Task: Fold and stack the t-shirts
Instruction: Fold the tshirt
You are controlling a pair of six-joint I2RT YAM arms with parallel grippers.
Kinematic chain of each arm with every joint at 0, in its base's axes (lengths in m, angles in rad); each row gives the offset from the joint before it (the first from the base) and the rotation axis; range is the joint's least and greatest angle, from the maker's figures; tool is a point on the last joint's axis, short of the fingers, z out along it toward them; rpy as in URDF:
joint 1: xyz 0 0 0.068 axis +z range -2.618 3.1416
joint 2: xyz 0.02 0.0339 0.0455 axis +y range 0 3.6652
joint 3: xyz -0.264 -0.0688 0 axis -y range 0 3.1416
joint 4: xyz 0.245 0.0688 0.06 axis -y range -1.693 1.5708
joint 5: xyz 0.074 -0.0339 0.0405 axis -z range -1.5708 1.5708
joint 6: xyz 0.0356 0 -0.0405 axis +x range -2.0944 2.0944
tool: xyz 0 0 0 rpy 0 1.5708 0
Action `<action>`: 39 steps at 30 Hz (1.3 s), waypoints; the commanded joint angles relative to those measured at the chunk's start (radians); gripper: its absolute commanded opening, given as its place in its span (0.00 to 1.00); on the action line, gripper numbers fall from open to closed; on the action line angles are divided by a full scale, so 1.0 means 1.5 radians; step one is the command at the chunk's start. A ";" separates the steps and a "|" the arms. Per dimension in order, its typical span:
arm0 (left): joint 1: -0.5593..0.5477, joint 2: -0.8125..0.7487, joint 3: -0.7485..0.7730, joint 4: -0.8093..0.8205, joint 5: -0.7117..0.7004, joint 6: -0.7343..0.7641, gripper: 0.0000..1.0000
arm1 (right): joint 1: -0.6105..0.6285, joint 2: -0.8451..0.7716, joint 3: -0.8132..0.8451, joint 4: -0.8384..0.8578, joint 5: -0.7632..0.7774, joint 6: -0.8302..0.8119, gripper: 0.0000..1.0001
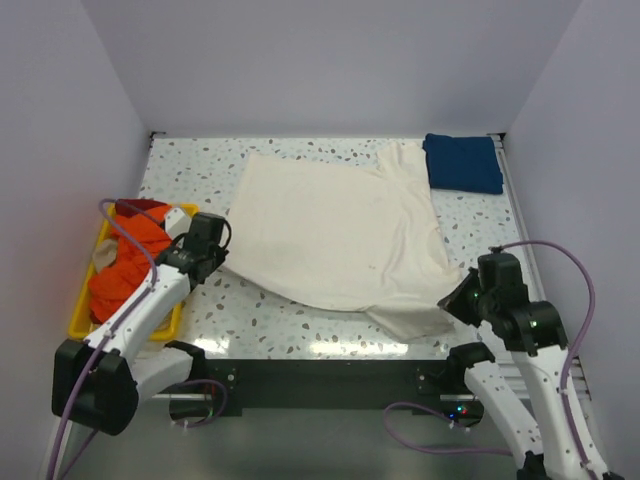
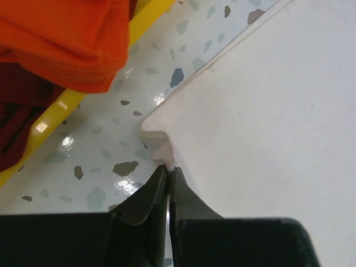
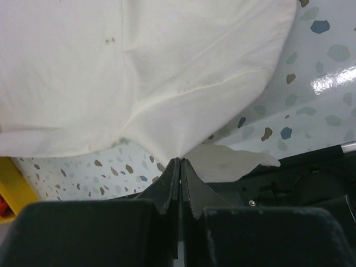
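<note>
Cream cloth is pinched in both pincers. The left gripper (image 2: pixel 168 169) has its jaws drawn narrow on the curled near-left corner of the cream t-shirt (image 1: pixel 340 230). The right gripper (image 3: pixel 179 161) is clamped tight on the near-right corner, where the fabric gathers to a point at the tips. Seen from the top, the left gripper sits at about 8 o'clock of the shirt and the right at about 4 o'clock. The near hem between them seems raised a little off the speckled table (image 1: pixel 260 325), while the rest lies spread flat at the centre. Further out, a dark blue t-shirt (image 1: pixel 462 162) lies folded at 1 o'clock of the table, touching or just beside the cream one's sleeve. At 9 o'clock the yellow tray (image 1: pixel 78 318) holds an orange t-shirt (image 1: pixel 125 275) and a red t-shirt (image 1: pixel 140 210), both bunched up. The step in hand looks like the first fold of the cream shirt. The next move likely calls for both arms to carry the near hem toward 12 o'clock, level and in step, so the edge lands square on the far hem without dragging the body.
</note>
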 commanded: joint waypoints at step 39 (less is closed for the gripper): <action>0.096 0.510 0.377 0.128 0.073 0.083 0.00 | -0.103 0.618 0.173 0.475 0.050 -0.141 0.00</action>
